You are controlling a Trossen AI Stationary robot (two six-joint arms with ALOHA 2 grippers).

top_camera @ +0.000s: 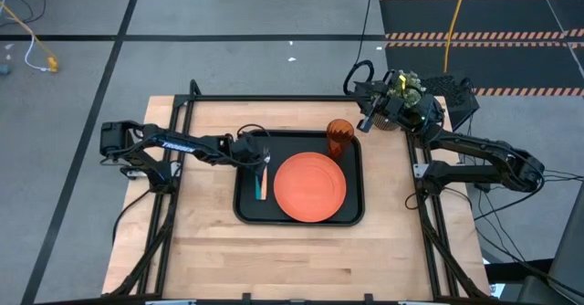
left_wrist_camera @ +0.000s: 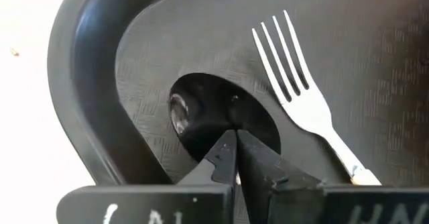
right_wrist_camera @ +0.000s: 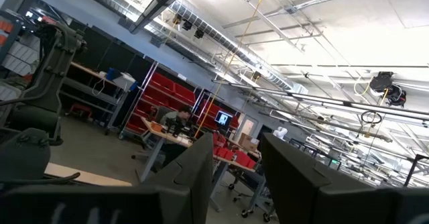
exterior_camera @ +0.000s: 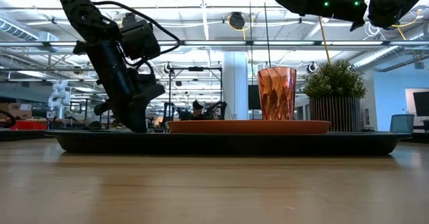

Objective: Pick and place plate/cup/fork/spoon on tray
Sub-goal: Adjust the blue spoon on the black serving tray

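Hovering left pincer [left_wrist_camera: 234,140] beside fork [left_wrist_camera: 295,83]

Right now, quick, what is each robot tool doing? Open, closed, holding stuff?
Left tool: closed, holding the spoon, tips down on the tray beside the fork.
Right tool: open, empty, raised away from the table.

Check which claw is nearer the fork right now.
Left. The left claw sits low over the tray, right beside the fork, fingers shut, not holding it. The right claw is raised past the tray's far right corner, beyond the cup.
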